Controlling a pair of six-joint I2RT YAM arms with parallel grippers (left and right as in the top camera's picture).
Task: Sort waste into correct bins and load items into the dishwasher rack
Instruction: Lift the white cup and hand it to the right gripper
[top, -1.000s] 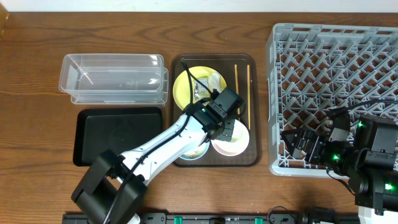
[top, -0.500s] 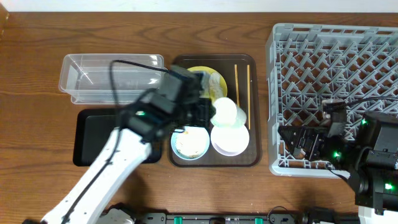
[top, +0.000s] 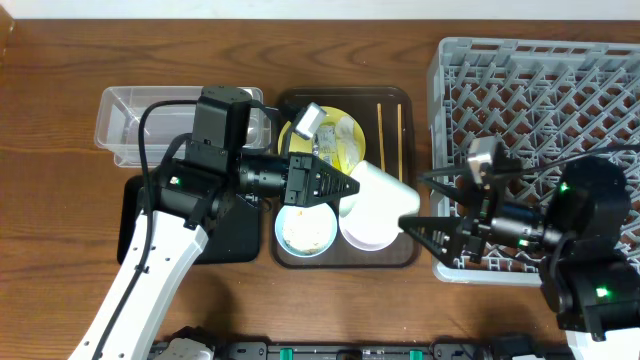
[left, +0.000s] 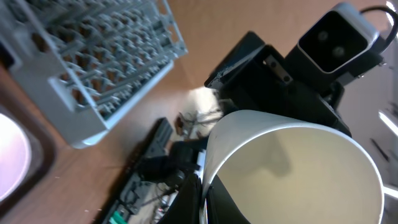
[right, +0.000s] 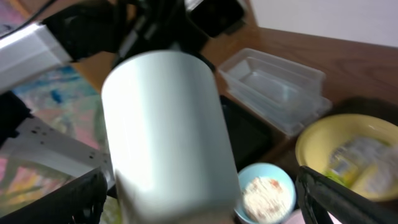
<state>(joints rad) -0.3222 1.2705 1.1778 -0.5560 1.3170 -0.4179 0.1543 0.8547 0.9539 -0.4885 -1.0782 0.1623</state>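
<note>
My left gripper (top: 345, 188) is shut on the rim of a white cup (top: 385, 190) and holds it sideways above the brown tray, mouth facing the left wrist camera (left: 292, 168). My right gripper (top: 415, 200) is open, with one finger on each side of the cup's far end (right: 165, 124). The white bowl (top: 368, 230) and the light-blue bowl (top: 305, 232) with rice scraps sit on the tray. The yellow plate (top: 325, 150) holds the snack wrapper (top: 342, 135) and a white paper scrap (top: 307, 119). Two chopsticks (top: 380, 125) lie beside it. The grey rack (top: 540, 90) is at the right.
The clear tub (top: 150, 120) is at the back left and the black tray (top: 135, 205) lies in front of it, partly under my left arm. The brown serving tray (top: 400, 258) lies between the bins and the rack.
My left gripper has lifted the white cup off the tray and turned it sideways to the right. My right gripper has risen from the rack's front edge and now brackets the cup.
</note>
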